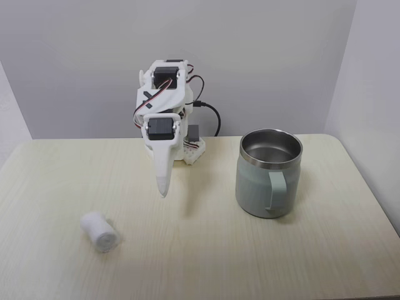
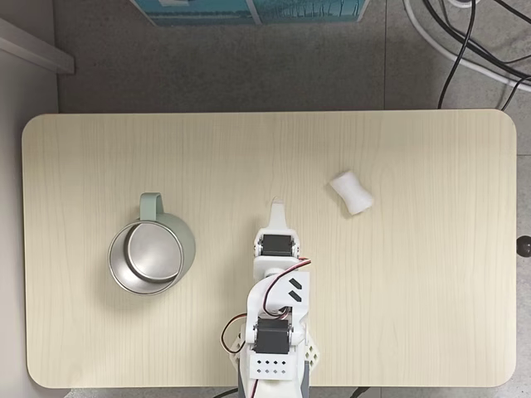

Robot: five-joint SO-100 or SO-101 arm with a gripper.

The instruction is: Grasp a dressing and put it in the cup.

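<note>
Nearest the camera in a fixed view, the dressing (image 1: 100, 231) lies on its side on the pale wooden tabletop (image 1: 200, 262), toward the front left, its long axis running diagonally from back-left to front-right. Seen from above in a fixed view, the same roll (image 2: 352, 192) sits to the upper right of the arm, slanted, well apart from everything else. Further back, the tool (image 1: 163, 190) hangs point-down above the bare middle of the tabletop, holding nothing; its fingers look pressed together into one white tip, though the pictures do not show that clearly enough to be sure. The dressing lies forward and to the left of that tip in the front view, so the coming move, as I judge it, calls for a swing toward that side and a wrist turn to close across the roll's short width. The cup (image 1: 269, 175) stands upright on the opposite side, handle facing the camera, empty inside.
</note>
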